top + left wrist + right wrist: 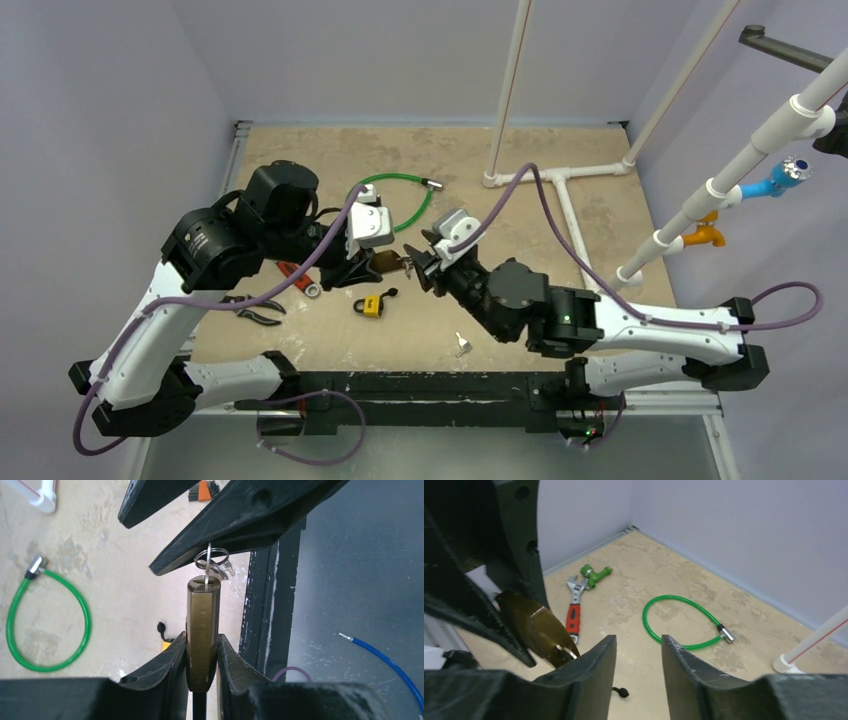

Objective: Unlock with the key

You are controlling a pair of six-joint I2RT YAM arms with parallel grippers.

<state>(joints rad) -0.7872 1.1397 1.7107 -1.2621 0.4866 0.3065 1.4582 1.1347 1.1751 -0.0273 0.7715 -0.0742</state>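
Brass padlock (202, 630) long axis points at right gripper (639, 641), key (207, 572) protruding.

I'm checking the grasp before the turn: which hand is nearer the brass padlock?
Left. The left hand clamps the brass padlock by its body. The right hand is open just off its keyed end, gripping nothing.

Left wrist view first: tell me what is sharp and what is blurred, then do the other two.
Left wrist: the brass padlock and key ring are crisp, the clamping fingers at the bottom edge soft. Right wrist: its own fingers loom dark and blurred, the green cable lock is clear. Top external: even light, faint shadows, no glare.
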